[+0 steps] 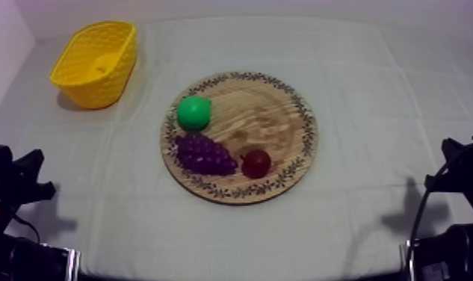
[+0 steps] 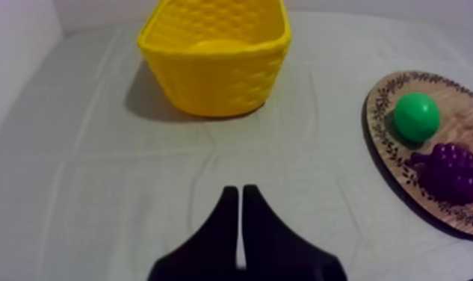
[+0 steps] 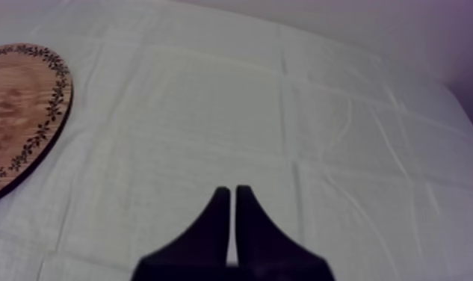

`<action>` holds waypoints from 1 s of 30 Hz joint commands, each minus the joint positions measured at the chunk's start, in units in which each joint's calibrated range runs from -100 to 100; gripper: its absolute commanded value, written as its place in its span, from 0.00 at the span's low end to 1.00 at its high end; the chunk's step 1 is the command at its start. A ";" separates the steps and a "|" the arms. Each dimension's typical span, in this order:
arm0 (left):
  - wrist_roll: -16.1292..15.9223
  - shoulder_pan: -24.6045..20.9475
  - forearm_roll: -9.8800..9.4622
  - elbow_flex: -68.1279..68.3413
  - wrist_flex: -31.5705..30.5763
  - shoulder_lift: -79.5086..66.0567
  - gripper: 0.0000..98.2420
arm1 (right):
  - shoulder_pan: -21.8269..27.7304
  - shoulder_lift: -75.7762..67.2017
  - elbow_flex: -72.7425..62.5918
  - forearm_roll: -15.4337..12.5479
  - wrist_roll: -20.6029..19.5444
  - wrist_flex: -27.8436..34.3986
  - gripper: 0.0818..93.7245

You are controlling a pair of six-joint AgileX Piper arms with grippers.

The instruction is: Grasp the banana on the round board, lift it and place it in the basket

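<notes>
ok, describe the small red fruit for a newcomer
Find the round wooden board mid-table. The small red fruit lies near its camera-side rim, right of the purple grapes. It is the only red thing, smaller than the green fruit.

Creased grey-white cloth [image 1: 388,105] over the tabletop [image 1: 232,232], fold lines faint, plain pale wall [image 1: 246,6] along far edge, side wall [image 1: 1,52] at left, soft even light, dim shadows

Your basket [image 1: 104,86] sits far left on the worktop [image 1: 373,112], with the board [image 1: 269,123] at centre. On the board, the grapes [image 1: 204,155] lie before the green fruit [image 1: 193,112], the small red fruit [image 1: 256,163] to their right.
</notes>
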 commanded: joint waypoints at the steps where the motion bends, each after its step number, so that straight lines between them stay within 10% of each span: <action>1: 1.49 0.14 -0.04 0.07 0.14 -0.97 0.00 | 0.00 -0.05 0.05 0.01 0.00 0.01 0.00; 10: 9.58 0.92 -0.22 1.11 -2.87 -4.09 0.00 | 0.00 -0.05 0.05 0.01 0.01 0.01 0.00; 30: 10.04 1.01 -0.24 1.20 -3.19 -4.28 0.00 | 0.00 -0.05 0.05 0.01 0.01 0.01 0.00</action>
